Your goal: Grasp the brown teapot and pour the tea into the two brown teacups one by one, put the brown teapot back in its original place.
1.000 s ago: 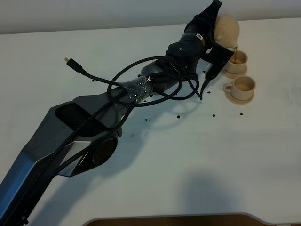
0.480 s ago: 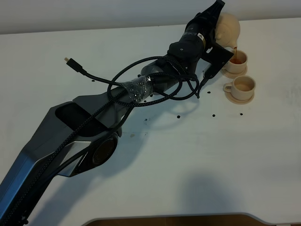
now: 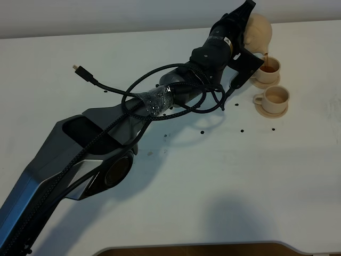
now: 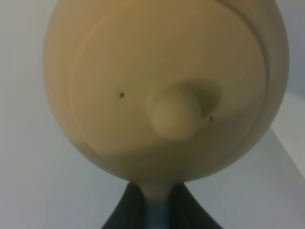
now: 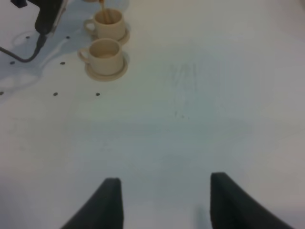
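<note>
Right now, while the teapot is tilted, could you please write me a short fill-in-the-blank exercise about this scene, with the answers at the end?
1. The brown teapot is held tilted by the ____ claw.
2. Its tea falls into the far teacup, not the near teacup; each stands on its own small ____.
3. The right claw is ____ and holds nothing.
Missing words: left; saucer; open.

No legible text, brand or number on teapot (image 3: 259,31), cups (image 3: 275,96), arm (image 3: 160,101) or table (image 3: 240,176), in any view.
</note>
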You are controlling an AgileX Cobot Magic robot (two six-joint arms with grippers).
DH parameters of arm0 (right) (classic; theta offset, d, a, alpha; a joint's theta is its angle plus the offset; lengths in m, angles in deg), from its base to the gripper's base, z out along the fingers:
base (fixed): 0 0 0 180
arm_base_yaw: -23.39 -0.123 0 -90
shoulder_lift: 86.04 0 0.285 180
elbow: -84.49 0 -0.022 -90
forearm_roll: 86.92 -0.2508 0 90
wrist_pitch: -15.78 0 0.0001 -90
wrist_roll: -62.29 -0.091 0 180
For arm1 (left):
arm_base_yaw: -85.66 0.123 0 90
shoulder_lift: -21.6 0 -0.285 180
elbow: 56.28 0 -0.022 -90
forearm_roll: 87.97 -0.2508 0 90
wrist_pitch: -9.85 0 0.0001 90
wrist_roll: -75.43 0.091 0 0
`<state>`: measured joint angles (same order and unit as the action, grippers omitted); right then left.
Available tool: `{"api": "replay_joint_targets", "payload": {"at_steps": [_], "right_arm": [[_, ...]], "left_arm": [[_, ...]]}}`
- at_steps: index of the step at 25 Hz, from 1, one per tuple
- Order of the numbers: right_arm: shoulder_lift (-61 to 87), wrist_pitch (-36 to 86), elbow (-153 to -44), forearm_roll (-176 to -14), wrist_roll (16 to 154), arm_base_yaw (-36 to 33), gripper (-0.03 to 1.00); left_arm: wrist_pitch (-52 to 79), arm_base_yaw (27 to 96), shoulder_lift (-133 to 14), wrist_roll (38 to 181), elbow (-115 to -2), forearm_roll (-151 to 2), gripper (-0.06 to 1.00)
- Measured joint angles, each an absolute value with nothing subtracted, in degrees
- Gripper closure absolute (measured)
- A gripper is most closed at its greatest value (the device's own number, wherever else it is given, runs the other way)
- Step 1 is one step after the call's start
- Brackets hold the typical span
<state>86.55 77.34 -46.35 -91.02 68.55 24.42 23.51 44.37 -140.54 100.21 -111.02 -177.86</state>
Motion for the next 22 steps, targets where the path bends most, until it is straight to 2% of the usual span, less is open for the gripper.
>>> {"api": "replay_joint_targets", "payload": {"at_steps": [22], "right_arm": [[86.55,77.34,-46.35,-91.02,68.55,24.42,0.55]], "left_arm": [[22.35,45.63,-140.54,100.29,-111.02,-180.35,0.82]]}}
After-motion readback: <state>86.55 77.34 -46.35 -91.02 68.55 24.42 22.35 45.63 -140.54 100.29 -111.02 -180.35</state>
